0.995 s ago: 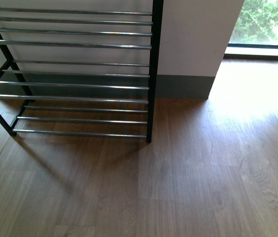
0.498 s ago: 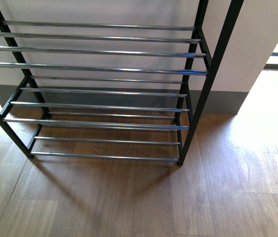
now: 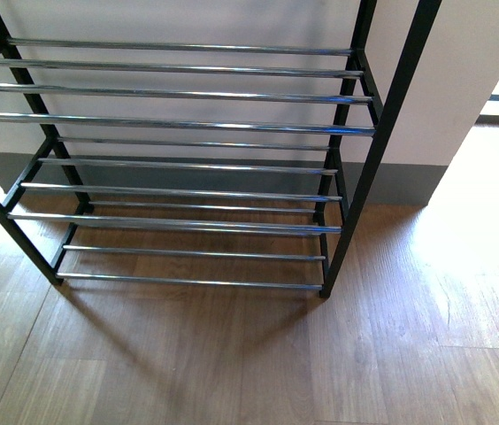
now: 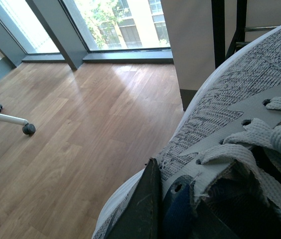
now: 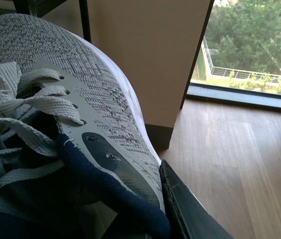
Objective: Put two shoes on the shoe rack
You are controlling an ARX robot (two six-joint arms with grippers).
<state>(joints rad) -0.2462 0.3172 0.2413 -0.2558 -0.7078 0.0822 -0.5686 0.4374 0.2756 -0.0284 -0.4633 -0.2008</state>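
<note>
The shoe rack (image 3: 179, 124) stands against the white wall in the front view, a black frame with tiers of thin chrome bars. Neither arm shows there. In the left wrist view my left gripper (image 4: 166, 201) is shut on the collar of a grey knit shoe (image 4: 225, 94) with pale laces and blue lining; one black finger (image 4: 143, 206) lies outside it. The rack's black posts (image 4: 219, 30) rise beyond its toe. In the right wrist view my right gripper (image 5: 153, 199) is shut on a matching shoe (image 5: 90, 99), a black finger (image 5: 183, 209) pressed to its side.
Wood floor (image 3: 258, 363) runs from the rack toward me. A grey skirting (image 3: 400, 181) lines the wall. Bright floor-level windows (image 4: 125, 25) lie to the side. A white wheeled leg (image 4: 28, 128) rests on the floor in the left wrist view.
In the front view the rack has shifted right and grown larger since a second ago. Over the last half second it has barely moved.
</note>
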